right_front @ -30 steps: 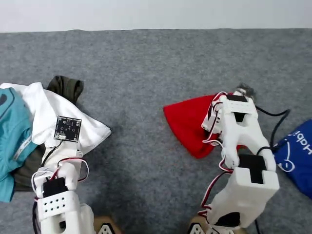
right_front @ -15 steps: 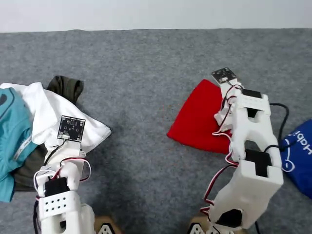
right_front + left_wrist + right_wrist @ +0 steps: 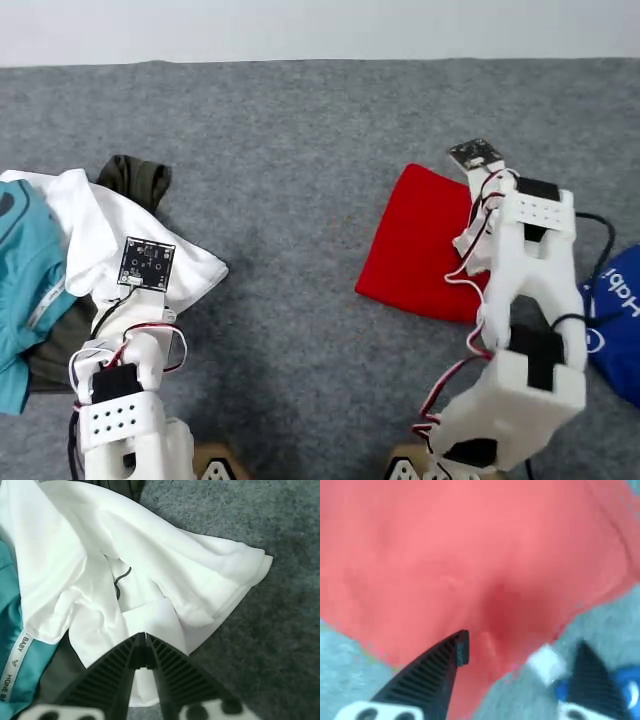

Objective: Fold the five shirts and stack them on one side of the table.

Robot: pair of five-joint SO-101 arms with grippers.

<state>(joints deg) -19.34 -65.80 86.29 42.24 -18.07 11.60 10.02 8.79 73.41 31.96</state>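
A red shirt (image 3: pixel 415 245) lies in a rough rectangle at the right of the grey table, partly under the right arm (image 3: pixel 520 230). In the right wrist view my right gripper (image 3: pixel 522 645) stands open just above the red shirt (image 3: pixel 470 555), its fingers wide apart. A crumpled white shirt (image 3: pixel 110 235) rests at the left on top of a teal shirt (image 3: pixel 25 270) and a dark olive shirt (image 3: pixel 140 178). My left gripper (image 3: pixel 145 647) is shut and hangs over the white shirt (image 3: pixel 150 580) with nothing between its fingers. A blue shirt (image 3: pixel 615 310) lies at the right edge.
The grey carpet-like table top (image 3: pixel 290 150) is bare in the middle and along the back. The pile at the left reaches the table's left edge. A corner of the blue shirt (image 3: pixel 560 690) lies close beside my right gripper.
The right arm has swung to the right and farther back. The red shirt has shifted right with it and gone from a pointed shape to a flatter rectangle. The left arm has barely moved.
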